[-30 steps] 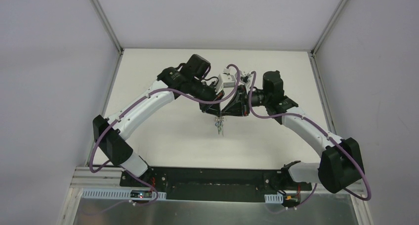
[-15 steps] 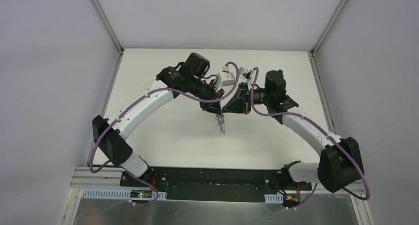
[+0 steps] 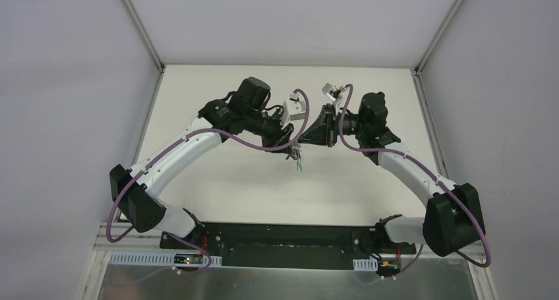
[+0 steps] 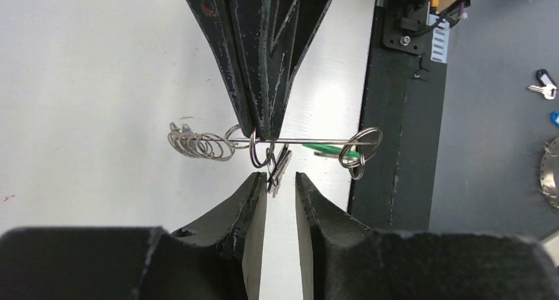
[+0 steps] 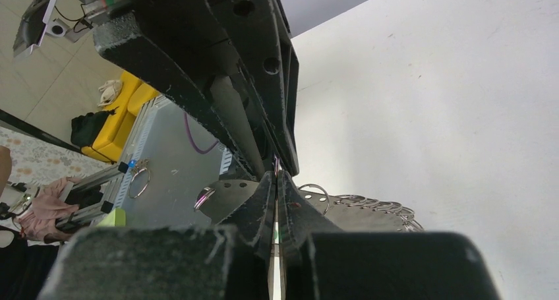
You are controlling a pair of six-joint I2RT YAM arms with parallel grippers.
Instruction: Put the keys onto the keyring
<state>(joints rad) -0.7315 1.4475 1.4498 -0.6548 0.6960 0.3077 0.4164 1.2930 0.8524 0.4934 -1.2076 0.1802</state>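
Observation:
The keyring (image 3: 298, 160) hangs in the air between both grippers over the table's middle. In the left wrist view its silvery chain of rings (image 4: 198, 144) trails left, a flat metal plate, seen edge-on, runs right to a ring (image 4: 361, 148), and the green key (image 4: 326, 148) hangs behind the plate. My right gripper (image 4: 260, 136) reaches in level from the right, shut on a ring of the bunch. A small silver key blade (image 4: 278, 171) dangles at the tips of my left gripper (image 4: 281, 176), whose jaws stand apart. The right gripper (image 5: 275, 176) shows shut. The strap loop is not visible.
A black-headed key (image 4: 542, 86) and a blue one (image 4: 555, 119) lie on the grey sheet beyond the black base rail (image 4: 395, 148). White walls and metal corner posts (image 3: 142, 30) enclose the table.
Both grippers have stayed nearly in place with the bunch. The left arm has swung back to the left, and the hanging bunch sits higher in the top view.

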